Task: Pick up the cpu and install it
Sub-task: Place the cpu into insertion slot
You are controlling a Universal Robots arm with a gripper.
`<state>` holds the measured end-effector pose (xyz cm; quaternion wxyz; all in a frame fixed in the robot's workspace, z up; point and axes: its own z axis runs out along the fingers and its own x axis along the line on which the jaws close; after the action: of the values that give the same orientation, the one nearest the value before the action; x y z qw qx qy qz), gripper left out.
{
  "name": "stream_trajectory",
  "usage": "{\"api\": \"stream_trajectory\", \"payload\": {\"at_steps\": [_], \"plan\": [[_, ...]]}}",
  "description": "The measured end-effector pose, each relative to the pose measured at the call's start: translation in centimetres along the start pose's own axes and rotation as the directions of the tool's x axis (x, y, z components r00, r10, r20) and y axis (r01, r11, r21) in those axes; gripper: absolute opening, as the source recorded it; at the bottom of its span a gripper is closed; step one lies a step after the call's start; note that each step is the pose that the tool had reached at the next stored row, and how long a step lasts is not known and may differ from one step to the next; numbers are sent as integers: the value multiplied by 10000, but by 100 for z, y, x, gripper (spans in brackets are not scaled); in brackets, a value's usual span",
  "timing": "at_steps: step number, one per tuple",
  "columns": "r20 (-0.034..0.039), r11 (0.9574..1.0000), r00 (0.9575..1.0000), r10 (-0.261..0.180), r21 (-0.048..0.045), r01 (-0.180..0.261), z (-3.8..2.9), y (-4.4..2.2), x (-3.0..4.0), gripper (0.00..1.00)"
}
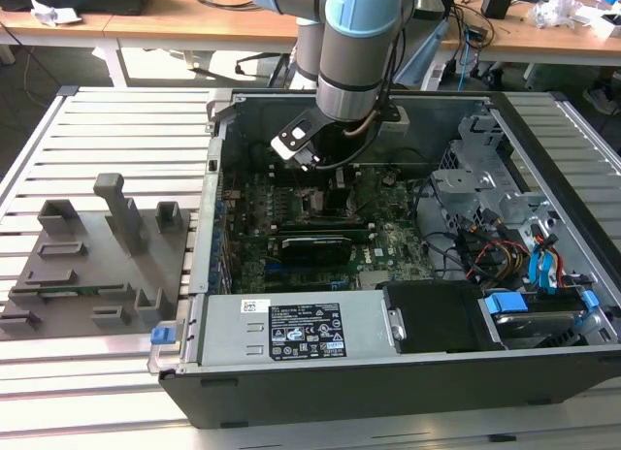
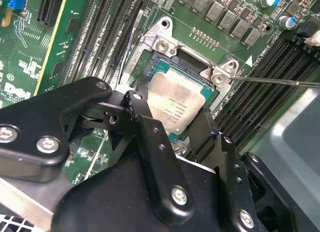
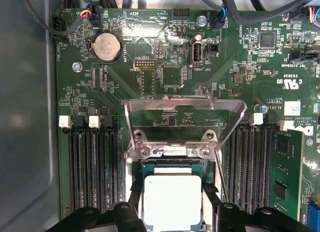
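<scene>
gripper point(image 2: 170, 114) at cpu point(image 2: 177, 102), case point(image 1: 320, 348) on slatted table point(image 1: 116, 120), desks point(image 1: 194, 18) behind

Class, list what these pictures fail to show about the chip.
- First wrist view: the chip has one edge cut off by the frame.
- Second wrist view: the gripper covers part of the chip's border.
- Both wrist views: whether the chip is fully seated is unclear.

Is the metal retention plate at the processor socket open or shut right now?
Open. The retention plate stands swung back, and nothing covers the cpu, whose metal top is fully exposed.
</scene>
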<state>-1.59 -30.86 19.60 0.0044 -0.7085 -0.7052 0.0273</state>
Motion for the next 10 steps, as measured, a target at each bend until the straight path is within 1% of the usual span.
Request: {"api": "stream_trajectory", "payload": {"at_steps": [10], "plan": [[-1, 10000, 10000, 0, -2, 0, 13, 5, -5, 55]]}}
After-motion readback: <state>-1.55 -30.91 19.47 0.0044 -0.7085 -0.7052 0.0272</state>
